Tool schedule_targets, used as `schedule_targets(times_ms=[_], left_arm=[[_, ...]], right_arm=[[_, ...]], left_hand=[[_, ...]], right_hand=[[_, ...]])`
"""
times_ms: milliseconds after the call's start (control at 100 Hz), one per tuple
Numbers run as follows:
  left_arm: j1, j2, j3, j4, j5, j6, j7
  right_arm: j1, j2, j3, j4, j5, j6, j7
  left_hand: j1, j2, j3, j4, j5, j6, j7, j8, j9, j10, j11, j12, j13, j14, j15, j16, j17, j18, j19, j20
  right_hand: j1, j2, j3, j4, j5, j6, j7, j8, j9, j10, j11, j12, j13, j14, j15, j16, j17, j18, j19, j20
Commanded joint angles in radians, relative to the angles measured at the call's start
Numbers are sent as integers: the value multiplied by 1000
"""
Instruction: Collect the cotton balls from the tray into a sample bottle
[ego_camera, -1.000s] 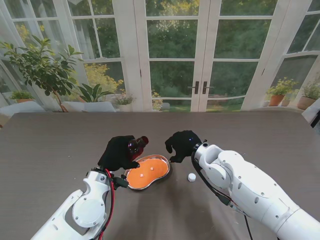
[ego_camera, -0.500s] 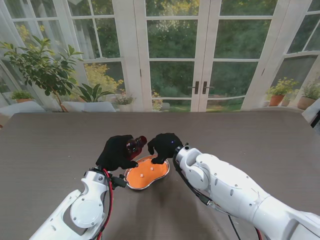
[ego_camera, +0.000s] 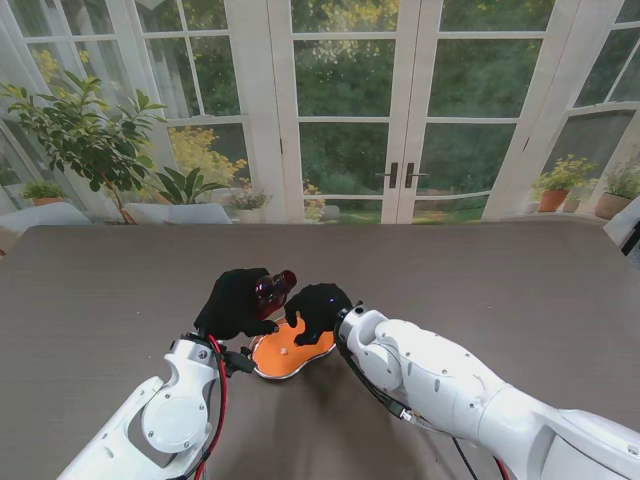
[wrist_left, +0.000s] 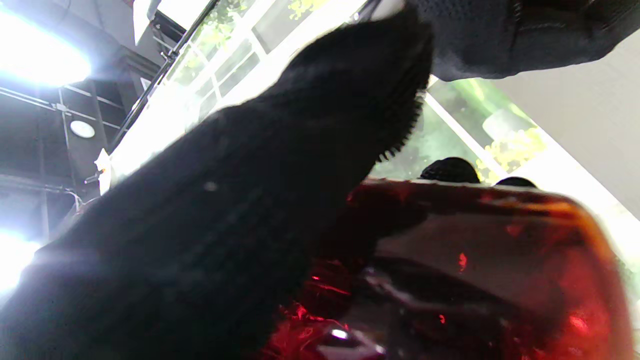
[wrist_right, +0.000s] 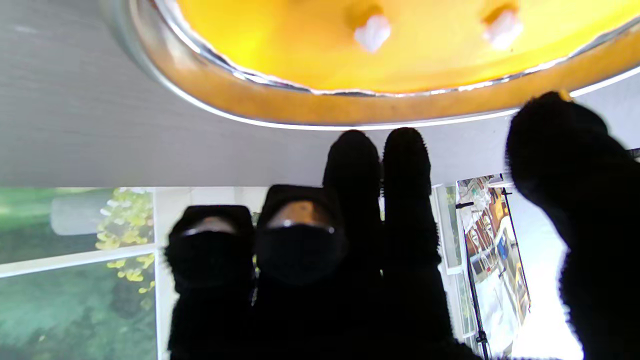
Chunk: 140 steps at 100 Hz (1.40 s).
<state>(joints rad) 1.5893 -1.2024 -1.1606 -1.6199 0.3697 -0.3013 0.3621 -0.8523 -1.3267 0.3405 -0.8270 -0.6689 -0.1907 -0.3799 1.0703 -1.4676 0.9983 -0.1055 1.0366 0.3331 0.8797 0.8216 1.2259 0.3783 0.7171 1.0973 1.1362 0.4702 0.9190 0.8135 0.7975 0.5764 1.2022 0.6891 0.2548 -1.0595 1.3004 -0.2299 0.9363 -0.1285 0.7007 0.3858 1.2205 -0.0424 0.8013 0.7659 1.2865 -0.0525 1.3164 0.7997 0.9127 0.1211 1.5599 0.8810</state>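
Note:
An orange kidney-shaped tray (ego_camera: 268, 368) with a metal rim lies on the table in front of me. One small white cotton ball (ego_camera: 285, 352) shows in it. My left hand (ego_camera: 236, 303) is shut on a dark red sample bottle (ego_camera: 276, 288), held tilted just off the tray's far left edge. My right hand (ego_camera: 318, 311) hovers over the tray's far right end, close beside the bottle. In the right wrist view two cotton balls (wrist_right: 372, 32) lie in the tray (wrist_right: 280, 107); the fingers (wrist_right: 352, 165) are apart and hold nothing. The left wrist view is filled by the bottle (wrist_left: 475, 270) and a gloved finger (wrist_left: 250, 210).
The dark table (ego_camera: 520, 270) stretches wide on all sides. My right forearm (ego_camera: 440, 385) lies across the table to the right of the tray. Windows and potted plants stand beyond the far edge.
My right hand has swung left from beside the tray to over its far right end, next to the bottle. Its arm now covers the small white cap. The left hand stayed put.

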Motion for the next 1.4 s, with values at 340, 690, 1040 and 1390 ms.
schedule_targets(times_ms=[340, 690, 1040, 1390], left_arm=[[0, -2, 4, -8, -12, 7, -24], [1, -3, 4, -9, -15, 10, -23], [-3, -3, 9, -6, -19, 11, -26], [-1, -3, 8, -7, -20, 10, -25]], right_arm=[[17, -81, -54, 123, 22, -35, -52], [23, -151, -97, 240, 35, -75, -134], [28, -188, -132, 316, 36, -103, -177], [41, -239, -172, 422, 48, -133, -229]], left_hand=[[84, 1060, 79, 35, 99, -63, 309, 56, 86, 38, 115, 53, 123, 45, 476, 73, 120, 22, 602, 47], [83, 1058, 80, 35, 100, -63, 309, 56, 88, 37, 116, 52, 123, 44, 478, 71, 120, 25, 603, 45], [83, 1058, 82, 35, 101, -64, 310, 55, 89, 36, 116, 52, 123, 45, 480, 70, 123, 26, 604, 44], [82, 1057, 84, 36, 101, -63, 309, 55, 91, 37, 116, 52, 123, 46, 482, 69, 123, 26, 605, 42]], right_hand=[[-17, -111, 67, -15, 33, -21, -8, -30, 155, -38, 76, 61, 34, -41, 182, 79, 91, 53, 103, -3], [-1, -208, 96, -24, 80, -23, 12, -38, 201, -47, 79, 74, 34, -55, 222, 99, 129, 65, 119, -7], [21, -220, 101, -23, 116, -18, 18, -41, 223, -52, 99, 87, 33, -63, 257, 117, 155, 71, 135, -8], [50, -196, 107, -16, 152, -15, 25, -45, 228, -54, 140, 88, 33, -61, 280, 130, 169, 80, 143, -7]])
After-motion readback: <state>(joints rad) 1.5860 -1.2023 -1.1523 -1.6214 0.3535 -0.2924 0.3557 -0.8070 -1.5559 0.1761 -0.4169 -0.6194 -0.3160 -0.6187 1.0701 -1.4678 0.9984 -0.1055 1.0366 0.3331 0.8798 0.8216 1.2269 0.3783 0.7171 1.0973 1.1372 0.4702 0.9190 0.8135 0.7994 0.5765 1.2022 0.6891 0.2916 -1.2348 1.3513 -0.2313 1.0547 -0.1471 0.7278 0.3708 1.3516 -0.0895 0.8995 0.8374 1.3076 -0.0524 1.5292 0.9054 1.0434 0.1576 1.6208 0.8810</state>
